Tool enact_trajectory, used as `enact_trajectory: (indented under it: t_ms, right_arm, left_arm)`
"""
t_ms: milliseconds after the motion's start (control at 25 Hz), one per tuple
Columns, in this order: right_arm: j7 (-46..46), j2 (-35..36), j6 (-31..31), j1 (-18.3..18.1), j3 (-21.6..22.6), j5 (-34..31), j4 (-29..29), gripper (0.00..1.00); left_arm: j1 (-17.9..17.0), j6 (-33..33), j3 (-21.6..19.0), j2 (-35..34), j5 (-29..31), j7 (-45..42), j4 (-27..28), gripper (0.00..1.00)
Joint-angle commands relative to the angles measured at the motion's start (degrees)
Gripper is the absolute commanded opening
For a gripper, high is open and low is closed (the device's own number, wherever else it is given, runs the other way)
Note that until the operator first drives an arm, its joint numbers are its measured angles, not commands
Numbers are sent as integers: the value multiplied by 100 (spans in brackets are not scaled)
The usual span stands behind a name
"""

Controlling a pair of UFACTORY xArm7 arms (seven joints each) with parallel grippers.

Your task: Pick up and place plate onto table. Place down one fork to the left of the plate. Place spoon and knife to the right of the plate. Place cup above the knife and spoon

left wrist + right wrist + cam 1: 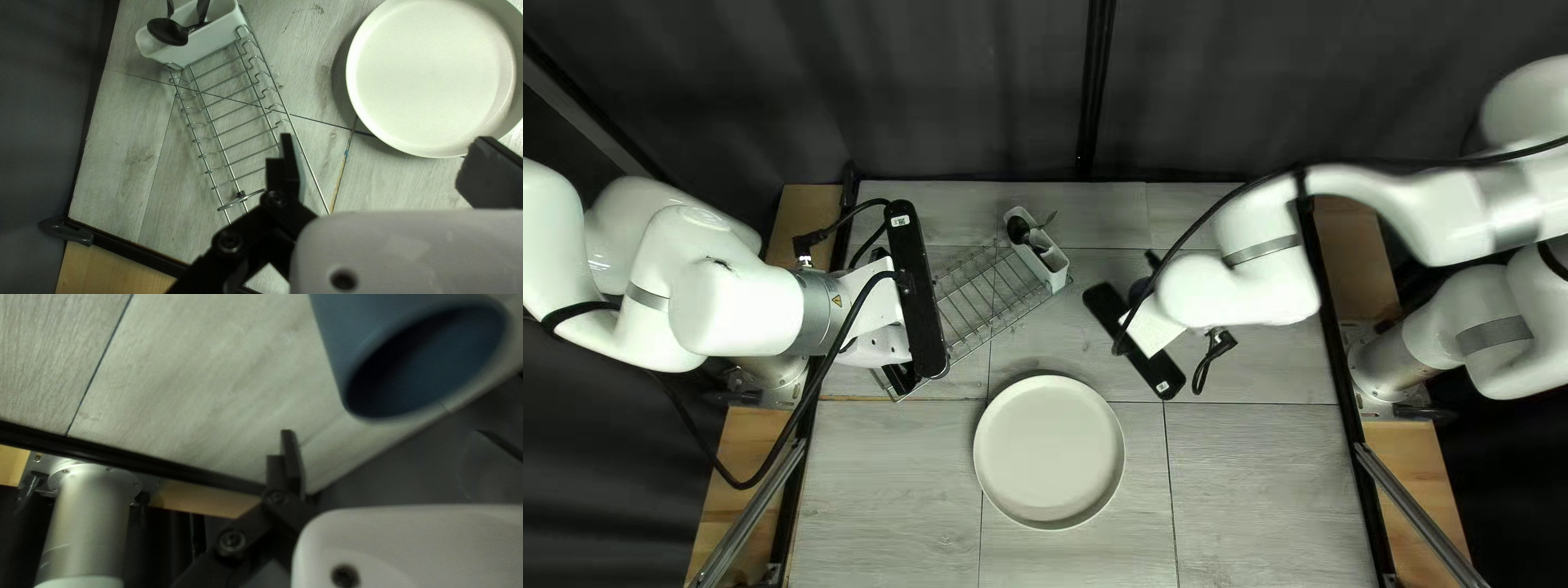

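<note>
In the top left view, the plate [1049, 452] lies flat and face up on the table [1252, 479], well apart from both of my grippers. My left gripper [902, 378] is positioned at the left end of the wire rack [986, 299]; my right gripper [1152, 327] is located beyond the plate and to its right. A pale utensil holder [1046, 264] is located at the rack's far end and contains a dark spoon [1018, 229] and another utensil [1049, 220], type not determinable. In the left wrist view, the jaws of my left gripper [384, 139] stand wide apart with nothing clamped between them. The plate lies ahead of this gripper; one finger overlaps its rim in the line of sight. The other finger appears over the rack's long side. The utensil holder is farther ahead, with the spoon's bowl projecting above its rim. In the right wrist view, the jaws of my right gripper [384, 433] also stand apart. A blue cup [348, 343] is located ahead of the gap between them, not clamped. It appears at a slant, its dark opening toward the gripper; whether its base rests on the table cannot be determined. The right arm's own base [87, 522] stands beside the table edge.
</note>
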Motion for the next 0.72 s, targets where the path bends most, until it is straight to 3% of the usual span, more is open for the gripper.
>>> enact_trajectory:
  t_ms: [40,160,440,560,720]
  right_arm:
    - [20,-212,74,-72,-64,-57,157,100]
    - [-148,-536,19,-135,-167,-24,36,100]
    - [-1250,-2414,-99,-222,-877,483,-814,100]
    - [-1542,-2859,-264,-241,-1211,727,-1147,100]
    - [-1542,-2859,-264,-241,-1211,727,-1147,100]
  left_arm:
    - [0,0,0,0,0,0,0,100]
    - [0,0,0,0,0,0,0,100]
    - [0,0,0,0,0,0,0,100]
    - [0,0,0,0,0,0,0,100]
    - [0,0,0,0,0,0,0,100]
